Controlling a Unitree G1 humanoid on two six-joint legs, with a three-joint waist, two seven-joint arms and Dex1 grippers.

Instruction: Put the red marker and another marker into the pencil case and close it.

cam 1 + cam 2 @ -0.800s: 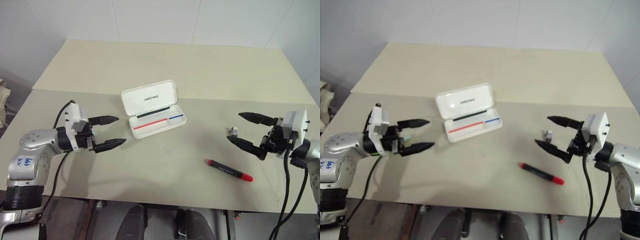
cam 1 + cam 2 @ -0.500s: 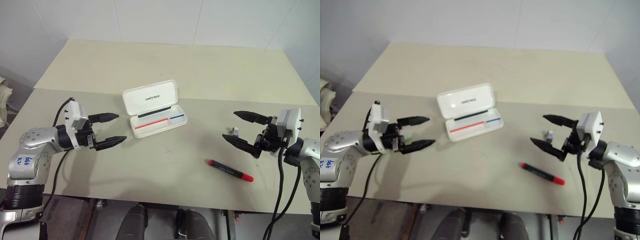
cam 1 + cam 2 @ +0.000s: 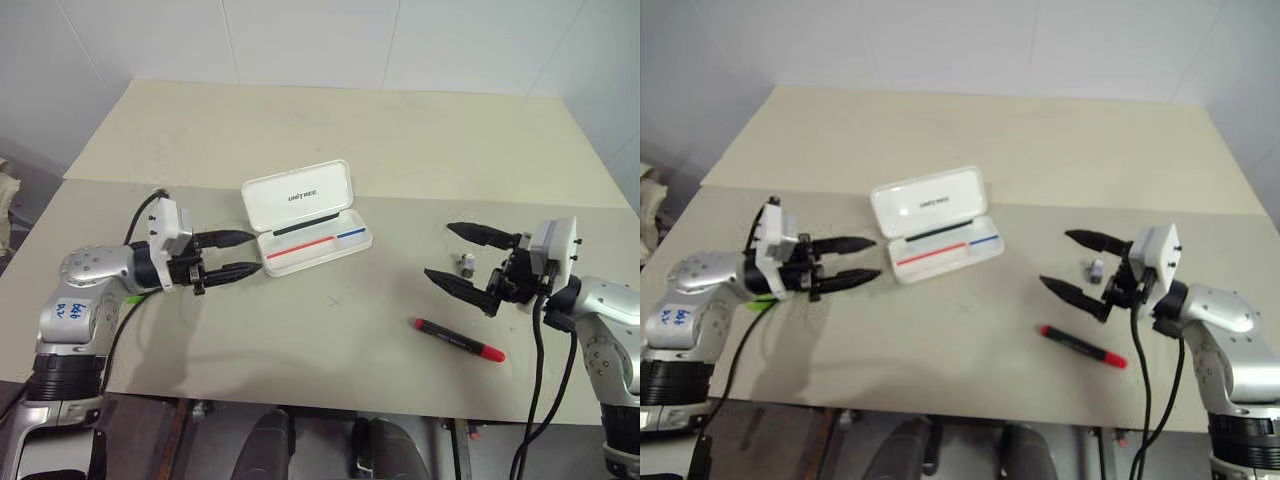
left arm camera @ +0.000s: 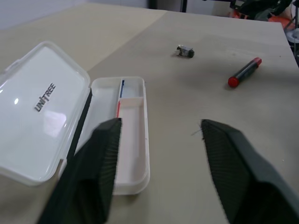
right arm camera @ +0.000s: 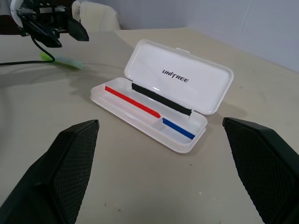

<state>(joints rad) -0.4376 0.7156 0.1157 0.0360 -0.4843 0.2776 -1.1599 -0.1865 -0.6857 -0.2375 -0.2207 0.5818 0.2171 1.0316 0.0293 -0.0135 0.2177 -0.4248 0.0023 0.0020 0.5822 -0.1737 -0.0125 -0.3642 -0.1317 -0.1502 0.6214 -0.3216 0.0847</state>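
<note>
A pale beige bench [image 3: 400, 130] carries everything, with a seam running across it just behind the case. Near its middle, slightly left, the pencil case [image 3: 305, 215] lies open: a white hard-plastic box with its lid tipped back toward the far side, the lid printed "UNITREE" in small dark letters, and a thin red stripe and a shorter blue stripe lining the shallow tray. The tray holds no marker.

The left gripper [image 3: 235, 255] hovers level just left of the case, pointing at its near left corner, its black fingers [image 4: 88, 177] partly spread with nothing between them. The right gripper [image 3: 458, 256] hangs over the right side of the bench, pointing left, fingers [image 5: 70, 163] spread wide and empty.

The red marker [image 3: 460, 340], black barrel with red cap, lies flat on the near right of the bench, just in front of the right gripper and well apart from the case. The green marker [image 5: 63, 60] lies on the bench at the far left, beside the left arm. A small grey object [image 3: 465, 264] sits on the bench below the right gripper's fingers, untouched.
</note>
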